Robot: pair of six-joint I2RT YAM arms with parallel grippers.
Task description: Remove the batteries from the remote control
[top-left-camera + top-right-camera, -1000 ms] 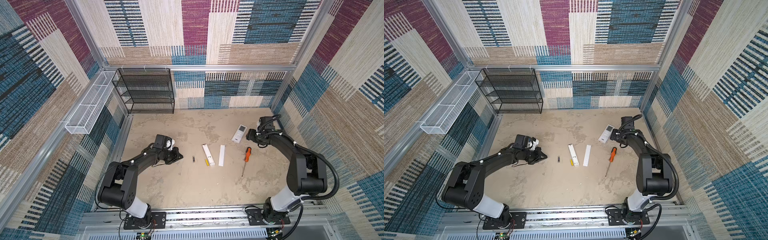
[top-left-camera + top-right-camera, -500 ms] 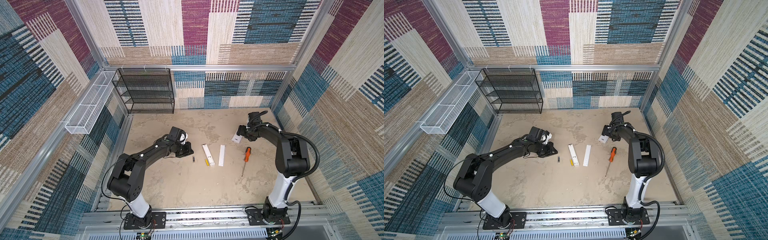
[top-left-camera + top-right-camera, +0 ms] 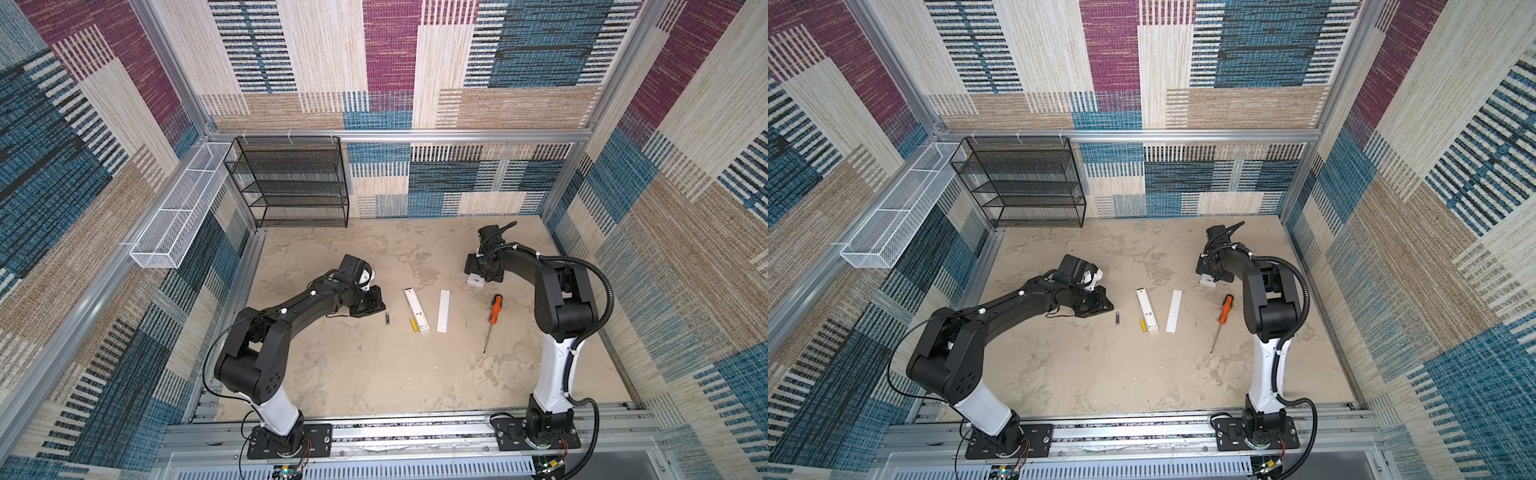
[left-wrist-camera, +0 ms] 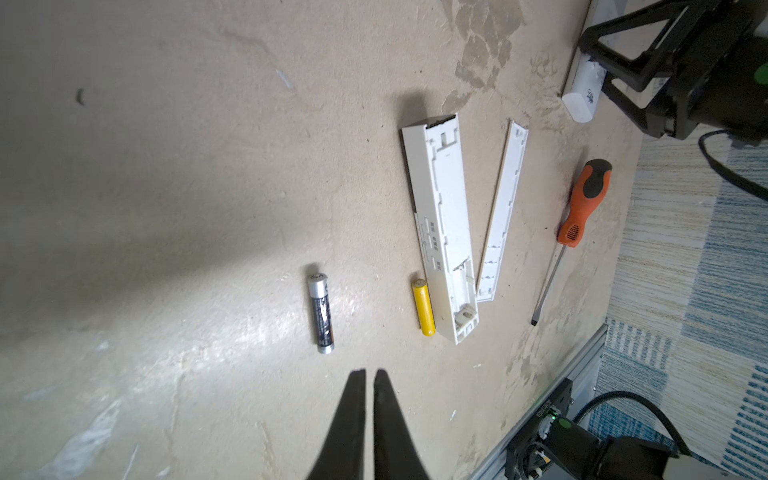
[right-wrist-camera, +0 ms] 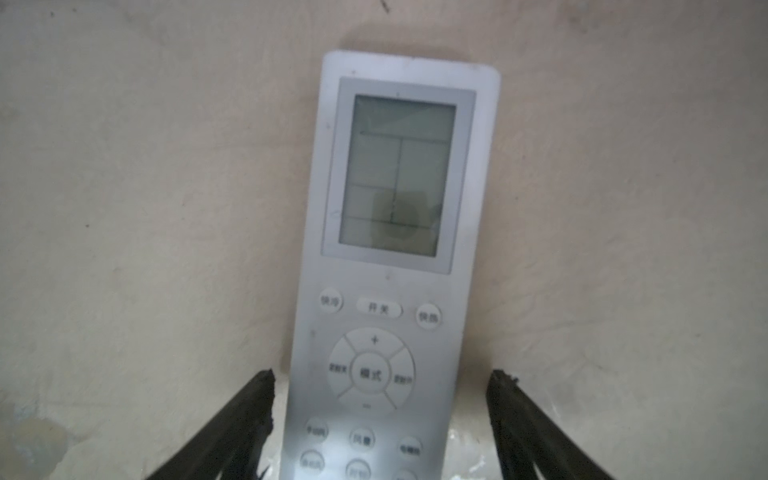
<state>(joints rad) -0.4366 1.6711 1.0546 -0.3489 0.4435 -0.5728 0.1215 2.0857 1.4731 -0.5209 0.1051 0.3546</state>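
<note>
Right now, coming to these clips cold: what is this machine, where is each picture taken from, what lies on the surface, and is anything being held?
Two black robot arms are mounted at the near edge of a beige table, and each ends in a two-fingered gripper. The two wide pictures come from one camera head overhead. The two close-up pictures come from cameras on the arms' wrists.

The left wrist view shows the left gripper shut and empty. Close to it lie a dark battery, a yellow battery, an opened white remote, its loose cover and an orange-handled screwdriver.

The right wrist view shows the right gripper open. Its jaws stand on either side of a second remote, which has a screen, without clamping it. Nothing is held.
</note>
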